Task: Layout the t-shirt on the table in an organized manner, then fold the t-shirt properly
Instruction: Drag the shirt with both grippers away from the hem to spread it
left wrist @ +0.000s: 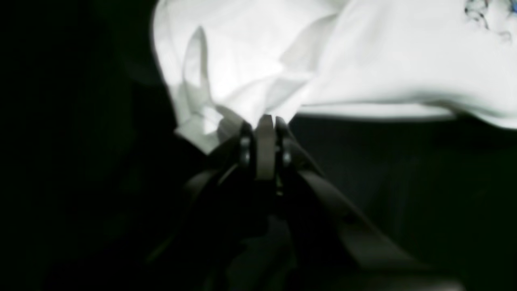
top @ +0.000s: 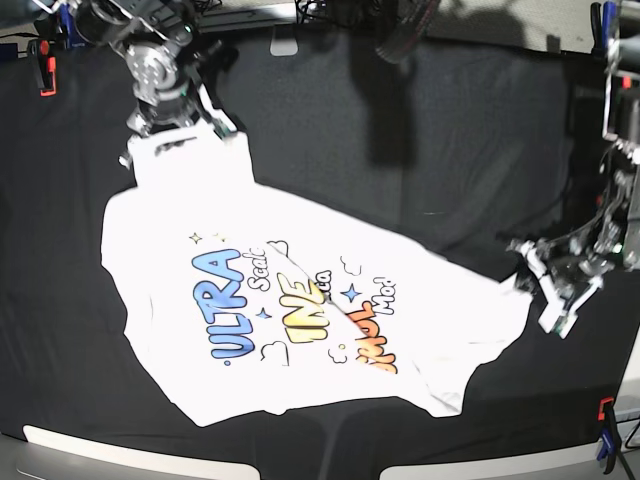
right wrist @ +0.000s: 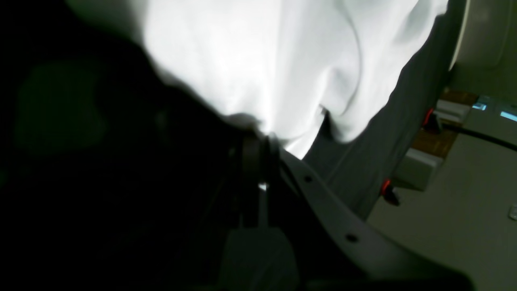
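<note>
The white t-shirt (top: 300,340) lies print side up on the black table (top: 420,130), stretched diagonally and still creased. Its blue, yellow and orange lettering faces up. At the back left, my right gripper (top: 190,135) is shut on a corner of the shirt. In the right wrist view the cloth (right wrist: 262,60) bunches into the closed right gripper (right wrist: 262,137). At the right, my left gripper (top: 525,278) is shut on the opposite end of the shirt. In the left wrist view the folded white cloth (left wrist: 363,60) runs into the closed left gripper (left wrist: 266,119).
An orange clamp (top: 44,62) holds the black cloth at the back left. A blue clamp (top: 607,20) sits at the back right and another clamp (top: 605,420) at the front right. In the right wrist view, orange clamps (right wrist: 385,188) mark the table edge, with floor beyond.
</note>
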You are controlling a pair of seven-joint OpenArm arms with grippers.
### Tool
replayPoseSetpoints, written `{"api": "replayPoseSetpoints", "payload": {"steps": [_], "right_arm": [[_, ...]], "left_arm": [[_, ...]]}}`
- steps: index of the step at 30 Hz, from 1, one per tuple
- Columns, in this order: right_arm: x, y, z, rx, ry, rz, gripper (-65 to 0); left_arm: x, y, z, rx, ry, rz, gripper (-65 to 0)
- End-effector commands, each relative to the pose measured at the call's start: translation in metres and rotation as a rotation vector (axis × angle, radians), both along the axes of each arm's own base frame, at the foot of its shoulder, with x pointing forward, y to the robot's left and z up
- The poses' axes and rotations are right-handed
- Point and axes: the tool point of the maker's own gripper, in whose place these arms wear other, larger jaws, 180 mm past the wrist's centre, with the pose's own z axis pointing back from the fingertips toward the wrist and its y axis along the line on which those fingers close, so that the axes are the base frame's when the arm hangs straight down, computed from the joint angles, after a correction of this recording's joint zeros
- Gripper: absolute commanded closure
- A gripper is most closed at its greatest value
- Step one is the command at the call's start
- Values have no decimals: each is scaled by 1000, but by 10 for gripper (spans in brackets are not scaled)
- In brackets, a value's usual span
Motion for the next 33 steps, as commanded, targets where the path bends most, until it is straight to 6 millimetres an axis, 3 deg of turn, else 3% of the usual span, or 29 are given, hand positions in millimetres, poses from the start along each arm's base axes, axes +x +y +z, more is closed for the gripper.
{"api": "replayPoseSetpoints", "payload": {"steps": [1,9,13,20,25,29,33], "right_arm": [[0,-3,9,1,-19,5,0],[-33,-5,42,8,-30,36,0],[-47,-17,52,1,-19,8,0],[-63,-47,59,-49,-7,-65,0],[-61,-51,61,-53,-17,-76,0],[-60,-51,61,-51,-18,-74,0],[-60,-51,61,-51,-18,-74,0]], "left_arm": [[7,4,21,9,-60,-9,0],[-49,-14,15,98,6,-79,0],[-73,-22,13,161,23,-132,0],[-81,3,38,203,-49,-38,0],[-75,20,54,206,-91,16,0],[-83,18,47,190,-59,15,0],[-108,13,26,160,13,1,0]]}}
